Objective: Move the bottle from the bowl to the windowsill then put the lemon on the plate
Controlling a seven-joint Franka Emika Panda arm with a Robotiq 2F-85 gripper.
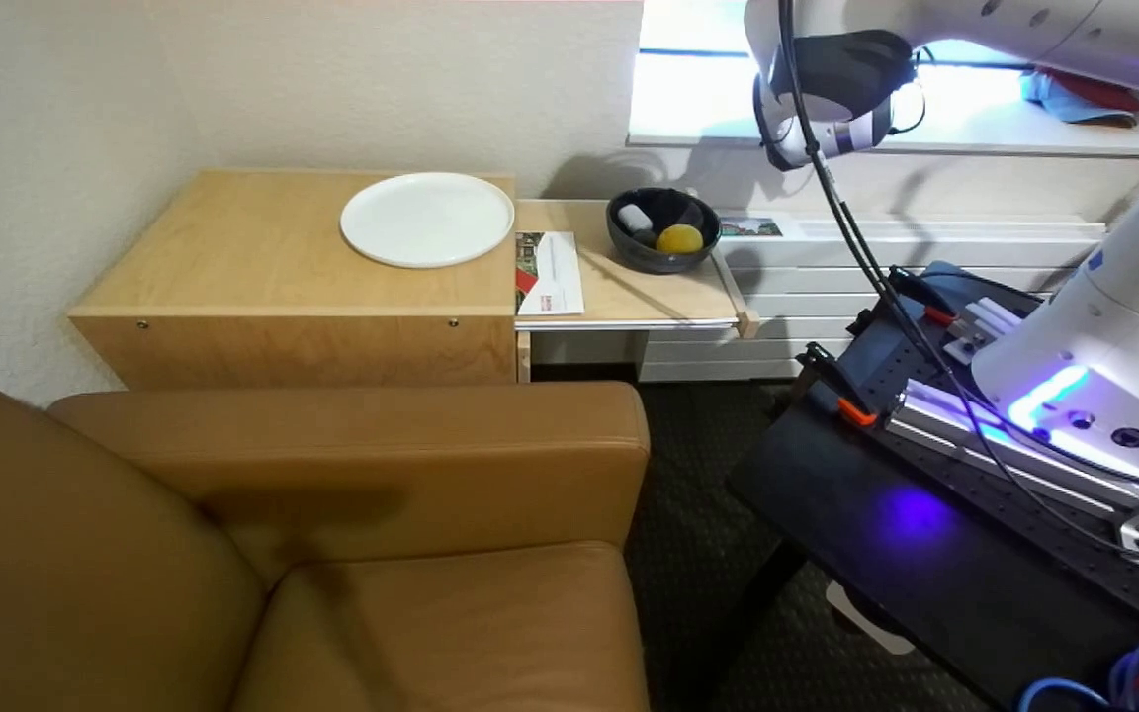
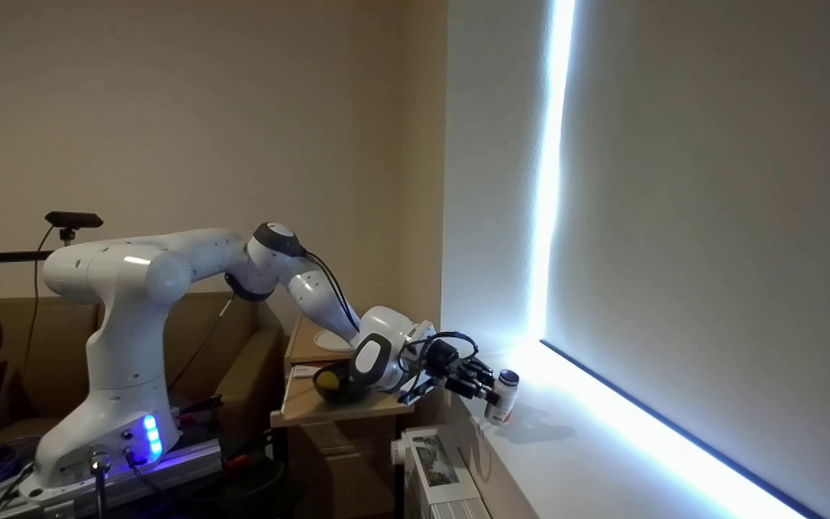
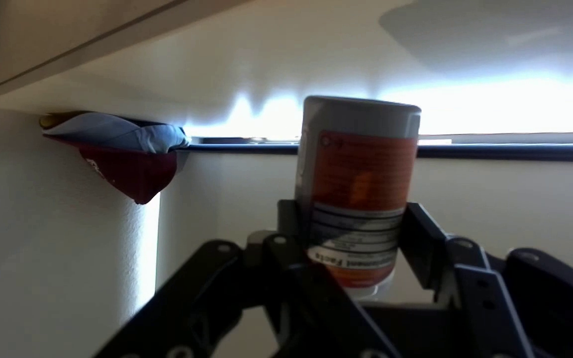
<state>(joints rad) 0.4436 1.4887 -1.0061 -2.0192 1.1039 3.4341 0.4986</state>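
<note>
My gripper (image 2: pixel 491 389) is shut on the bottle (image 2: pixel 503 398), a white one with an orange-red label and dark cap. It is held slightly tilted, cap up, over the near edge of the white windowsill (image 2: pixel 566 468); whether its base touches the sill I cannot tell. The wrist view is upside down, with the bottle (image 3: pixel 361 169) between both fingers (image 3: pixel 421 243). On a wooden pull-out shelf, the black bowl (image 1: pixel 657 261) contains the yellow lemon (image 1: pixel 680 239), a white item and dark items. To its side, the white plate (image 1: pixel 428 220) lies on the wooden cabinet.
Folded blue and red cloths (image 1: pixel 1084 97) lie at one end of the windowsill. Below the sill stands a white radiator (image 1: pixel 718 341). A leaflet (image 1: pixel 557 274) is on the shelf between plate and bowl. A brown sofa (image 1: pixel 352 425) fronts the cabinet.
</note>
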